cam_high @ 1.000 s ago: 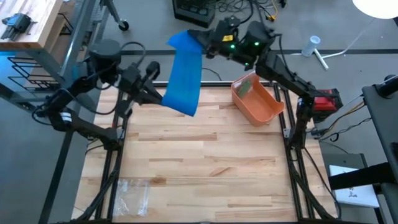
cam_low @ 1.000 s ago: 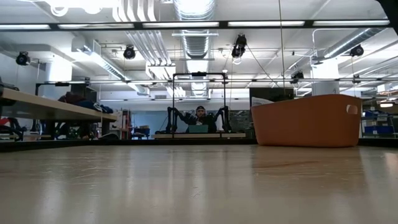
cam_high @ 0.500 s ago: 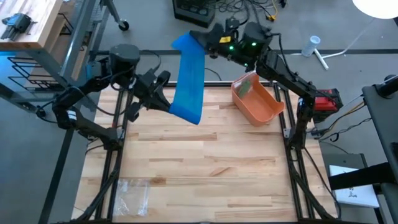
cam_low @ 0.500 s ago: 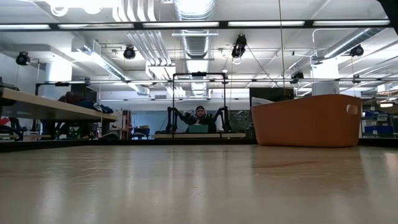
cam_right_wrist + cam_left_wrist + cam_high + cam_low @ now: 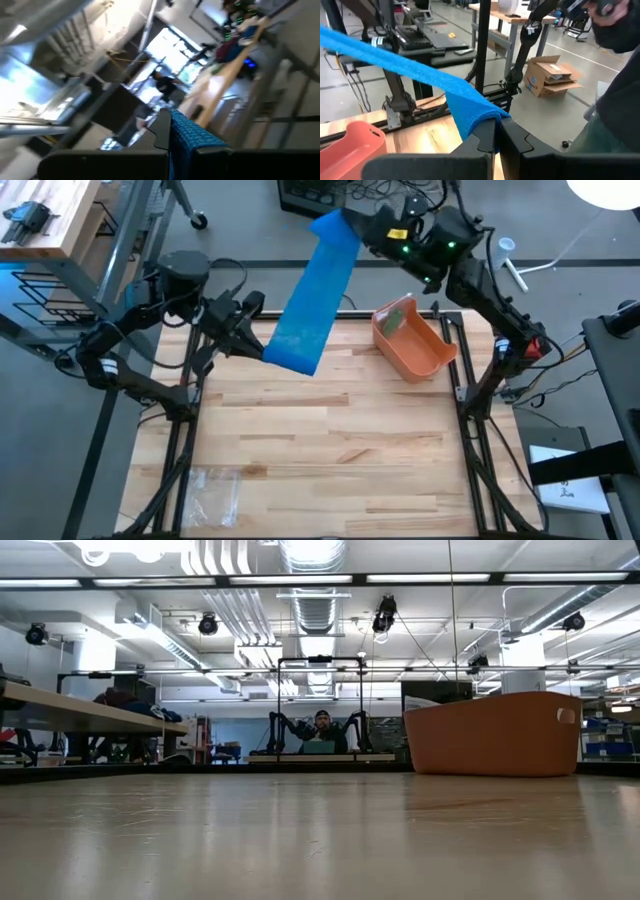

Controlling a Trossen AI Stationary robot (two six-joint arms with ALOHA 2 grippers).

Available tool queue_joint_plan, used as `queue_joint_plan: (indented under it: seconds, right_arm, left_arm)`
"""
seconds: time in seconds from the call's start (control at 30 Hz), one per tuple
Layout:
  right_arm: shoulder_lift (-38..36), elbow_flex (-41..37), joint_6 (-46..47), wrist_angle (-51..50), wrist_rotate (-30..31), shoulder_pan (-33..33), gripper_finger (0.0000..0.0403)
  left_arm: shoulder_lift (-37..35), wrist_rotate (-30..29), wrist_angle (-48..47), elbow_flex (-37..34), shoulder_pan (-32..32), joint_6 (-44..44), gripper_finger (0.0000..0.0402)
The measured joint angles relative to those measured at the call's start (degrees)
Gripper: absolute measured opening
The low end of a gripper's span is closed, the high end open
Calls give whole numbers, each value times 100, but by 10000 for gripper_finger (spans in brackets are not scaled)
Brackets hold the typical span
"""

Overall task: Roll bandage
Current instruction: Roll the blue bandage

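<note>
A long blue bandage (image 5: 310, 295) is stretched in the air between my two grippers, over the table's far left part. My left gripper (image 5: 258, 348) is shut on its lower end above the table's far left. My right gripper (image 5: 345, 228) is shut on its upper end, high beyond the table's far edge. The bandage also shows in the left wrist view (image 5: 415, 70) and the right wrist view (image 5: 192, 137). The low view shows neither the bandage nor the grippers. My left gripper pinches the bandage's lower end (image 5: 487, 116) between its two fingers, where the cloth is bunched into a fold. The bandage runs from the fingers up and away toward the other arm, lifted clear of the table. My right gripper pinches the bandage's upper end (image 5: 186, 131) between its two fingers. The strip hangs from the hold, slanting down toward the left gripper, clear of the table and nearly straight.
An orange bin (image 5: 412, 340) stands at the table's far right, holding something green; it also shows in the low view (image 5: 495, 735). A clear plastic bag (image 5: 215, 492) lies at the near left corner. Bare wooden table (image 5: 330, 450) lies between.
My right gripper has gone up and toward the right with the bandage's upper end. My left gripper has shifted a little toward the table's near edge with the lower end. The strip now slants more steeply and is drawn out straighter between them.
</note>
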Motion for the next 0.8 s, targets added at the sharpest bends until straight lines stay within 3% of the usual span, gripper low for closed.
queue_joint_plan:
  seconds: [0.23, 0.47, 0.7, 0.8]
  right_arm:
    - [180, -2, 206, -226, -43, -17, 0]
    - [483, -2, 403, -222, -67, -20, 0]
    - [854, -2, 924, -251, -209, 49, 0]
    - [966, -9, 1172, -248, -567, 103, 0]
  left_arm:
    - [8, 847, 166, 0, -67, -434, 0]
    - [50, 667, 288, 0, -209, -495, 0]
    - [8, 656, 1176, 0, -318, -527, 0]
    - [-20, 562, 1690, 0, -321, -634, 0]
